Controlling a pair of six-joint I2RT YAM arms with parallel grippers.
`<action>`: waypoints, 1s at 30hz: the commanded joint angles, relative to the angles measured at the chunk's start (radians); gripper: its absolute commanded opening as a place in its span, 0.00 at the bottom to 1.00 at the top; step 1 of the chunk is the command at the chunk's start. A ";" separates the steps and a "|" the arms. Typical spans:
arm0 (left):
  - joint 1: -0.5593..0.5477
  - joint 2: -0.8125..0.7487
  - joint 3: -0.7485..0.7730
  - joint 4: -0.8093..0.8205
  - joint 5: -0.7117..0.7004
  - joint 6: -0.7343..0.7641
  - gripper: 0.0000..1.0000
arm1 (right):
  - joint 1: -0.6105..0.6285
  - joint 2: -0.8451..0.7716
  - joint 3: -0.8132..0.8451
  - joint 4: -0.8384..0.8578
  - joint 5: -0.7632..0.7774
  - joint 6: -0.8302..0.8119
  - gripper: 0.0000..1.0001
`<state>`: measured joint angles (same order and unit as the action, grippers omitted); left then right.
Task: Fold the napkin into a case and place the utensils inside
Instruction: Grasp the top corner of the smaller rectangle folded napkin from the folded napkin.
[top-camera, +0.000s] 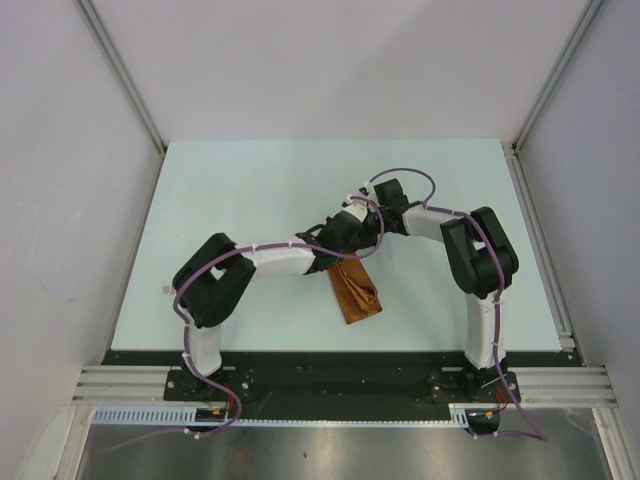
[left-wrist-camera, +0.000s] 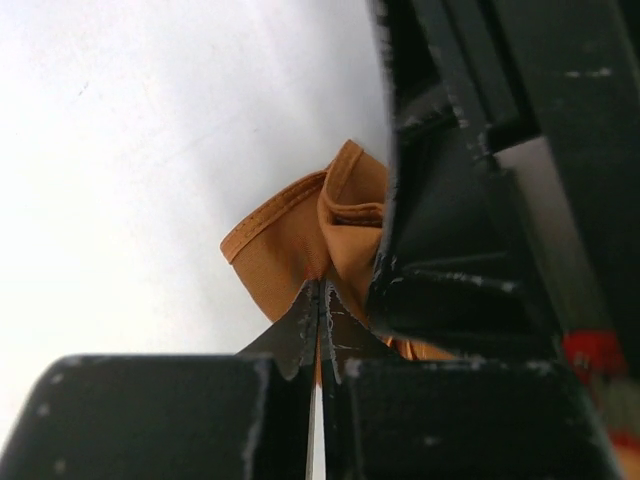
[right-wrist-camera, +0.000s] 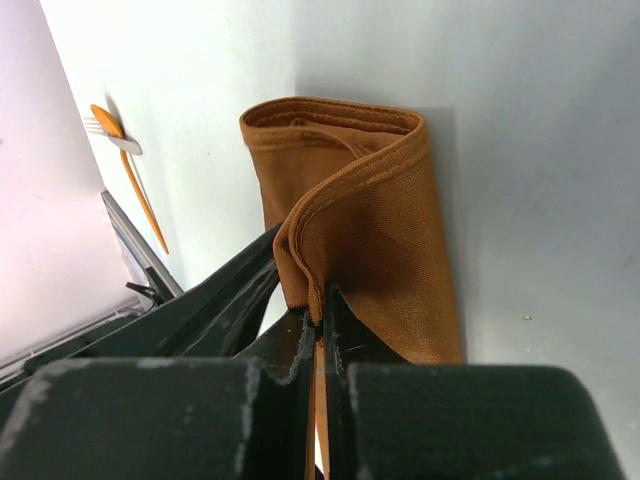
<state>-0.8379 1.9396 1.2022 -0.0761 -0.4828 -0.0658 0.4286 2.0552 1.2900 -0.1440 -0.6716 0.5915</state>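
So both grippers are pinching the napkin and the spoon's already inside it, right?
Not quite. The spoon lies out on the table, apart from the napkin; the right wrist view shows it. The left gripper and right gripper do both pinch the napkin.

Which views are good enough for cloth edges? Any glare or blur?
Top external: even light, soft shadows, but the arms cover part of the napkin. Left wrist: the table is washed out near white, the left gripper body is blurred up close, and the hem is sharp. Right wrist: the weave is crisp, the right gripper is blurred in the foreground, with grey shadow right of the cloth.
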 joint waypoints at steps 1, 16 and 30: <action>0.040 -0.136 -0.064 0.120 0.094 -0.121 0.00 | 0.018 0.010 0.038 -0.006 -0.039 -0.013 0.00; 0.088 -0.191 -0.211 0.254 0.165 -0.244 0.00 | 0.070 0.089 0.057 0.177 -0.080 0.186 0.00; 0.089 -0.235 -0.276 0.268 0.151 -0.341 0.00 | 0.021 -0.010 -0.079 0.286 -0.088 0.114 0.33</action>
<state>-0.7479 1.7611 0.9489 0.1543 -0.3359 -0.3435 0.4683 2.1338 1.2701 0.0368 -0.7280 0.7052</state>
